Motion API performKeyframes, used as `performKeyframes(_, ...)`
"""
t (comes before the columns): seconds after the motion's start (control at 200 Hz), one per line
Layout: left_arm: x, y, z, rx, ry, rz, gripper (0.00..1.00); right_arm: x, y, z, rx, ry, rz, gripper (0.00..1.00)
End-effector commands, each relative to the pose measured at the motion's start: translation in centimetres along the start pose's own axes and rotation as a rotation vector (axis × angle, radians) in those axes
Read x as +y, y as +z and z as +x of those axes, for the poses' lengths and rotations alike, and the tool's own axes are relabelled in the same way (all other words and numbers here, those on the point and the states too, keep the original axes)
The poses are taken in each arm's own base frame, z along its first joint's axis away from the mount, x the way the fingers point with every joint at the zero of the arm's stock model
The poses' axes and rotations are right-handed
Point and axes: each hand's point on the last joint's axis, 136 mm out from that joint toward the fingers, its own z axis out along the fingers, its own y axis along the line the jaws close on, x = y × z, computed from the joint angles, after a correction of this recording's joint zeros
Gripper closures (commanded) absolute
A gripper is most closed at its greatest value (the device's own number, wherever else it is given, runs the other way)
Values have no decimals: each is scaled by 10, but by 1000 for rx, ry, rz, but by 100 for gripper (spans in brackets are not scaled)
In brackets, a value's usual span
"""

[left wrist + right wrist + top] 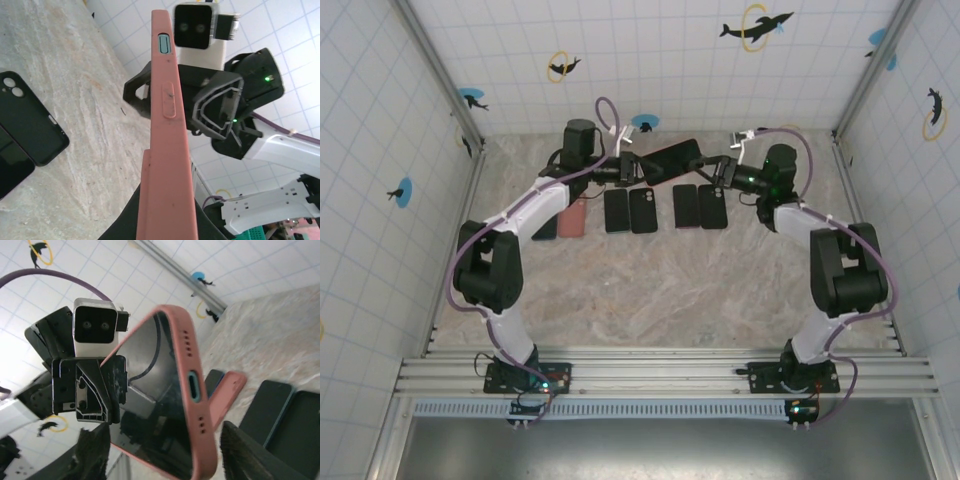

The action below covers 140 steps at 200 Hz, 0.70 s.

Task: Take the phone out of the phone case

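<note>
A phone (150, 390) with a dark screen sits in a pink phone case (167, 125) and is held up in the air over the back of the table (670, 158). My left gripper (165, 222) is shut on one end of the cased phone, with a dark finger on each face. It faces my right gripper (715, 172), which is open. The black fingers (92, 450) of the right gripper (160, 455) stand on either side of the phone's port end, with a thin gap showing at the pink edge. One of the left gripper's fingers (112, 385) lies against the screen.
A row of dark phones and cases lies on the marble table below: two (617, 210) left of centre and two (713, 205) right of centre. A second pink case (572, 217) lies further left. Tiled walls close in the back and both sides.
</note>
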Motion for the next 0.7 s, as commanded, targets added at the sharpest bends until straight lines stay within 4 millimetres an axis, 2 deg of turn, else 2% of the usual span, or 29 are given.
performKeyframes(0.0, -47, -10, -8, -7, 109, 102, 100, 33, 5, -17, -5, -69, -133, 48)
performKeyframes(0.295, -45, -8, -5, 17, 67, 137, 96, 55, 3, -38, -115, -4, -279, 71)
performKeyframes(0.375, -42, -7, -5, 19, 59, 127, 96, 59, 7, -38, -99, 3, -310, 79)
performKeyframes(0.48, -40, -6, -10, 4, 61, 117, 95, 62, 10, -36, -90, 11, -327, 84)
performKeyframes(0.571, -39, -6, -14, -16, 62, 102, 89, 61, 9, -37, -100, 18, -322, 90)
performKeyframes(0.636, -37, -7, -18, -33, 57, 86, 83, 60, 7, -40, -121, 26, -316, 89)
performKeyframes(0.696, -34, -7, -21, -47, 46, 69, 72, 61, 7, -43, -141, 34, -313, 92)
